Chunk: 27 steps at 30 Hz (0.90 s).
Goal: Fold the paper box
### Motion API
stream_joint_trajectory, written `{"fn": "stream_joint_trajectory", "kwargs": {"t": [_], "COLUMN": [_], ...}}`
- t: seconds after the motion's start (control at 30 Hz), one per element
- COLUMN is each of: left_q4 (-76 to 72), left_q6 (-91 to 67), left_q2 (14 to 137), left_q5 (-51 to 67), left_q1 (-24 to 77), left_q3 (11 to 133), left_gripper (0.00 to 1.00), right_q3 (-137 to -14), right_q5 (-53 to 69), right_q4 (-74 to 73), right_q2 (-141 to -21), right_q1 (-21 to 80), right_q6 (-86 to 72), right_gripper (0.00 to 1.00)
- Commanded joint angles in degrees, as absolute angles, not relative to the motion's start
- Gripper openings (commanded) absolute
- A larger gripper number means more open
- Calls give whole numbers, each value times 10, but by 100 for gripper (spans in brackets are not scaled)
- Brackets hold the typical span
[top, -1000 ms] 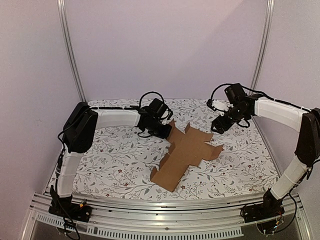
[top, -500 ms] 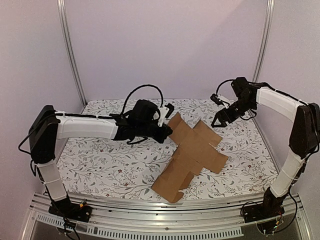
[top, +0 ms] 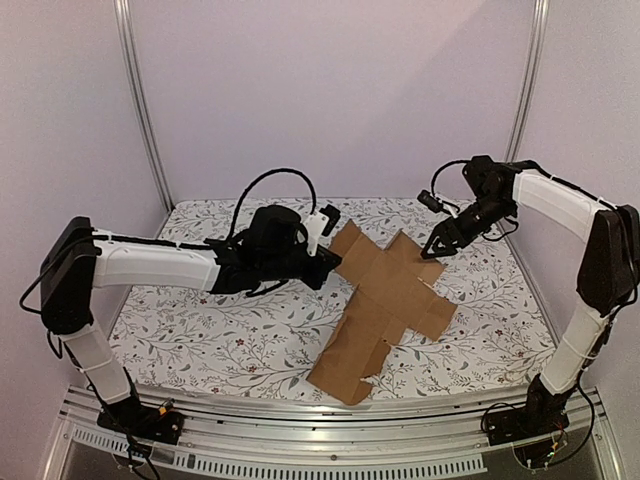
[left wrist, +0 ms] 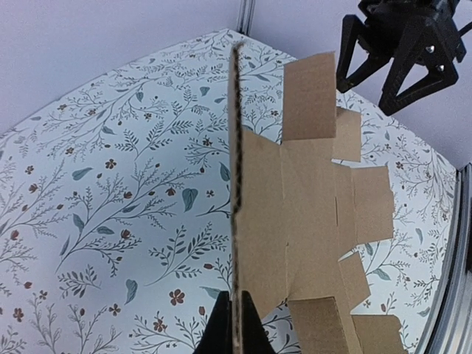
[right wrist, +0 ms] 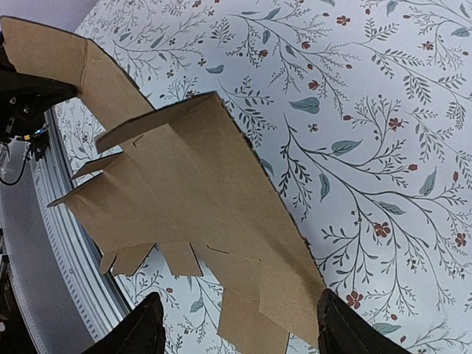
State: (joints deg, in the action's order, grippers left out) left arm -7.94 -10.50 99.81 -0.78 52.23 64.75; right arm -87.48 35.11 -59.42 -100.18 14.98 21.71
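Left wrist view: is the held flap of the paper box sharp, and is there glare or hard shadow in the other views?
Left wrist: the paper box flap edge is blurred, the left tool dark. Right wrist: soft shading on the flaps, no glare. Top external: even light.

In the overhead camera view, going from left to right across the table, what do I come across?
By their middles: left gripper, shut on the sheet's left flap → paper box → right gripper, open.
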Motion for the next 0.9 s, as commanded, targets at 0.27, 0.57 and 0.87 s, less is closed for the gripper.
{"fn": "stream_joint_trajectory", "kwargs": {"t": [0.27, 0.57, 0.87], "left_q4": [-119, -108, -133], "left_q6": [-88, -88, -93], "left_q2": [966, 965, 953], "left_q5": [21, 21, 14], "left_q1": [525, 525, 525], "left_q3": [626, 629, 609], "left_gripper": [0, 0, 0], "right_q3": [-895, -890, -896], "right_q5": [327, 318, 393], "right_q4": [-582, -570, -620], "right_q2": [-1042, -1045, -1057], "right_q1": [151, 151, 151], "right_q6": [257, 297, 358], "right_gripper": [71, 71, 44]}}
